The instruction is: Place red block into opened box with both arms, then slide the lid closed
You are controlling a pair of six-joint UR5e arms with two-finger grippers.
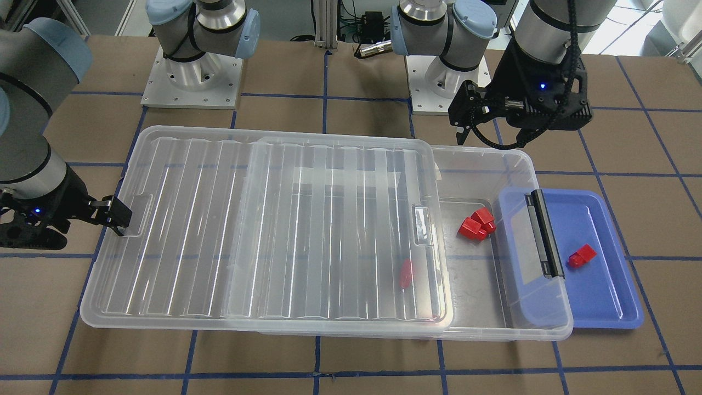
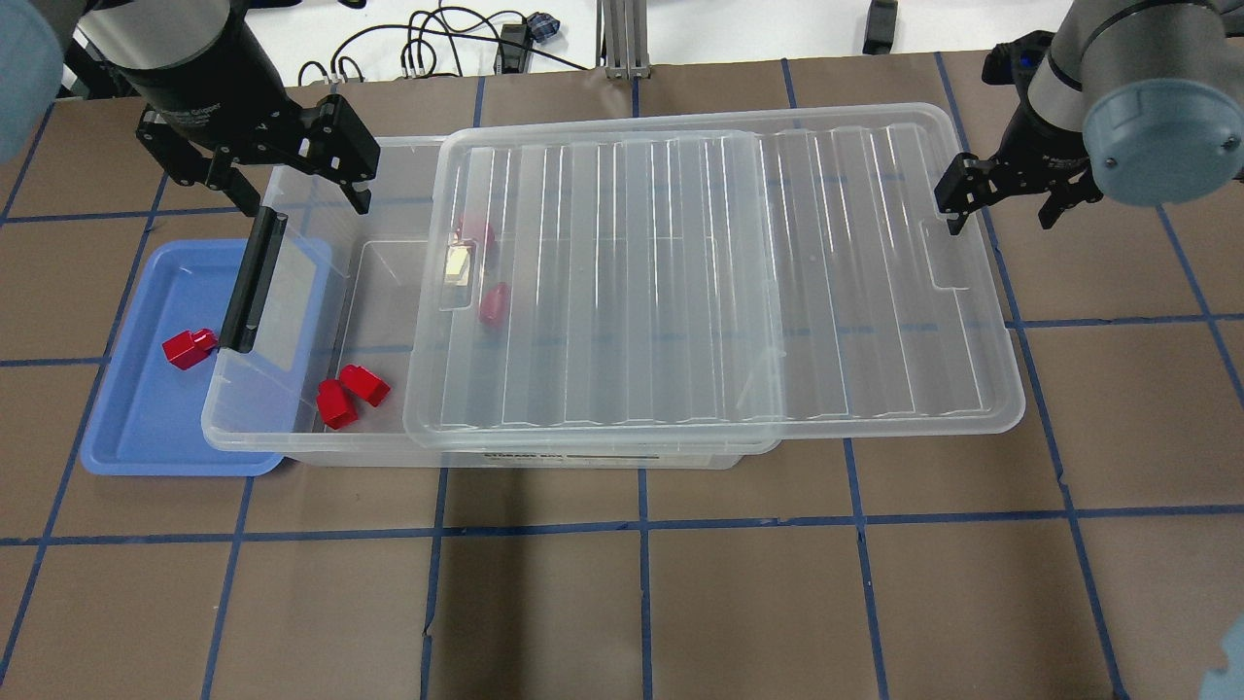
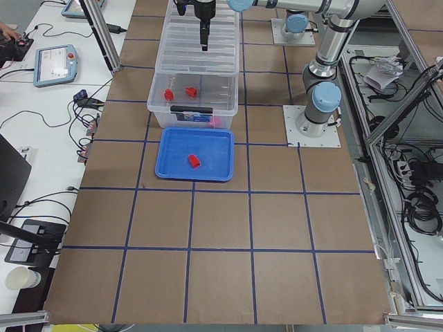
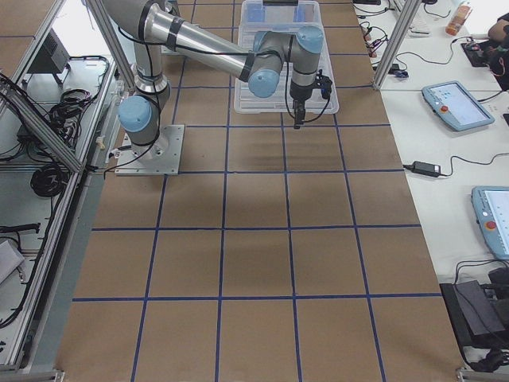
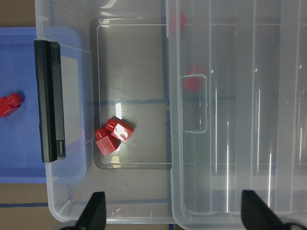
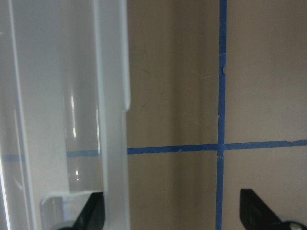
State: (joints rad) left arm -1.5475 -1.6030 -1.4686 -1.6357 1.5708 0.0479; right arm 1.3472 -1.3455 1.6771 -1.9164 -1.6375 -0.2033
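A single red block (image 2: 188,348) lies on the blue tray (image 2: 146,428), also seen in the front view as the red block (image 1: 581,256). The clear box (image 2: 225,433) has its black bar (image 2: 251,282) at the end beside the tray. The ribbed lid (image 2: 826,292) covers most of the box and overhangs its other end, leaving the bar end uncovered. My left gripper (image 2: 292,190) hangs open above the box's uncovered end, holding nothing. My right gripper (image 2: 1006,204) is open at the lid's overhanging short edge, near its notch. In the right wrist view that edge sits beside one finger (image 6: 91,213).
A clump of red blocks (image 2: 350,394) sits in the box's uncovered end. Two more red pieces (image 2: 494,304) show blurred under the lid. The brown table (image 2: 680,603) carries blue tape lines. Both arm bases (image 1: 192,82) stand behind the box.
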